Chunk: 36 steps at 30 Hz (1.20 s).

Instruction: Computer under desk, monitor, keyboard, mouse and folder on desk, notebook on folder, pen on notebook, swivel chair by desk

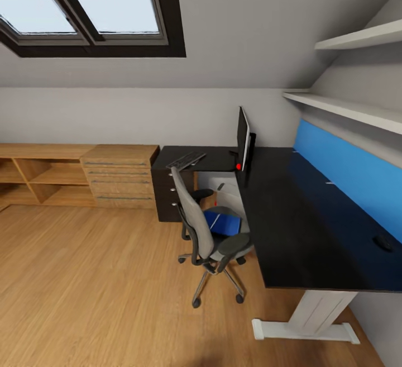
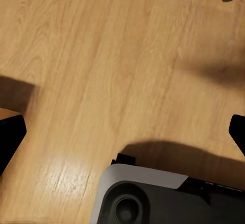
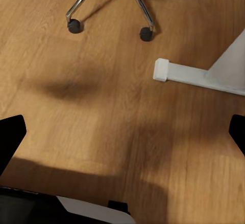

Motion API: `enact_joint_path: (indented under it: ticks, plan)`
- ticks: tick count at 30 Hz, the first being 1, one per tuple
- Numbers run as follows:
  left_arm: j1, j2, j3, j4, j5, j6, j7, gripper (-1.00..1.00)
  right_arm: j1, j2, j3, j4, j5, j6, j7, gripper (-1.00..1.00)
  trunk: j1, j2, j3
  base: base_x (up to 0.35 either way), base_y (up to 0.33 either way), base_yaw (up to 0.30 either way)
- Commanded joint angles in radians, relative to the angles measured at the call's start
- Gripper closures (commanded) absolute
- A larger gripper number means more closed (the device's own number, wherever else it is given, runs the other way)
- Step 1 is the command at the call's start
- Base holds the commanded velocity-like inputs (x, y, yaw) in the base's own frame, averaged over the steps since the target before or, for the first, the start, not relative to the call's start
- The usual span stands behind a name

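**Folder on the chair seat, ahead and right of both claws**

The blue folder (image 1: 222,223) is seen lying flat on the swivel chair (image 1: 207,232), tucked against the desk (image 1: 296,227). Both claws are held spread over bare floor, pinching nothing; the right arm is judged nearer.

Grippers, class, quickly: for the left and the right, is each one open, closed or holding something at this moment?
Left gripper: open, fingers spread wide, nothing between them but bare floor.
Right gripper: open, fingers spread wide, holding nothing.

A light-wood dresser (image 1: 120,176) stands beneath a skylight (image 1: 92,6).
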Motion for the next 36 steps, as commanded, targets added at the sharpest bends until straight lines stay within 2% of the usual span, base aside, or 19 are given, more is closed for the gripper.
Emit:
enact_joint_path:
  ticks: [1,36]
  plan:
    - [0.0,0.0,-0.004,-0.001,0.009,-0.001,0.0,-1.0,0.0,0.0,0.002,0.0,0.009,-0.001,-0.01,-1.0,0.0,-0.001,-0.001,-0.006,0.0,0.024]
    - [0.0,0.0,-0.004,-0.001,0.009,-0.001,0.0,-1.0,0.0,-0.001,0.002,0.0,0.009,-0.003,-0.01,-1.0,0.0,-0.001,-0.002,0.0,0.03,0.002]
